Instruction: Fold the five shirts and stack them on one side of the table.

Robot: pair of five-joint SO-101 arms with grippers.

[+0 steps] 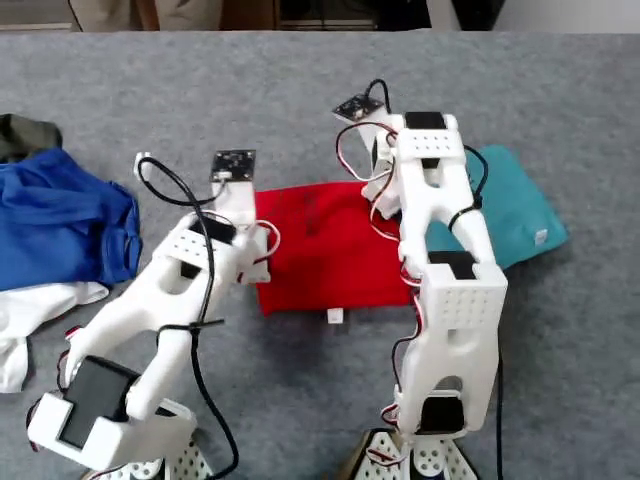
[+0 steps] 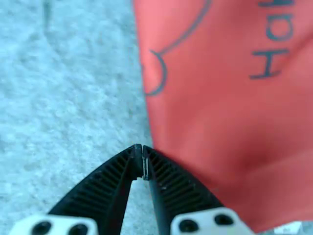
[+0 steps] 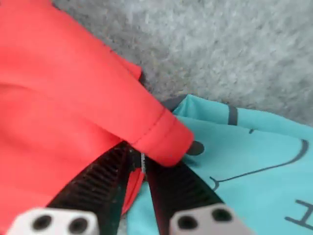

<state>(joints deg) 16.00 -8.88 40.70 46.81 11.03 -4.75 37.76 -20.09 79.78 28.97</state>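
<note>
Finds the red shirt (image 1: 320, 245) lying flat in the middle of the grey table (image 1: 560, 380), between the two arms, with a small white tag poking out at its near edge. Places the left gripper (image 2: 142, 164) right at the shirt's left edge, low over the table, jaws pressed together tip to tip. Cannot tell from the left wrist view whether any cloth sits between them, as the tips meet just where red fabric gives way to bare table. Places the right gripper (image 3: 142, 161) at the shirt's opposite side, jaws closed and pinching red cloth, with a stitched red hem folded over the tips. Sees the teal shirt (image 1: 515, 210) just beside the red one on the right, folded into a rough tilted rectangle, partly under the right arm and touching the red hem at the pinch. Notes dark line drawing and lettering on both the red and the teal fabric. Finds the blue shirt (image 1: 55, 220) crumpled at the table's left side, well apart from the red one. Sees the white shirt (image 1: 35, 305) bunched just below the blue and touching it, and a green cloth (image 1: 25, 135) heaped just behind the blue at the far left edge.
</note>
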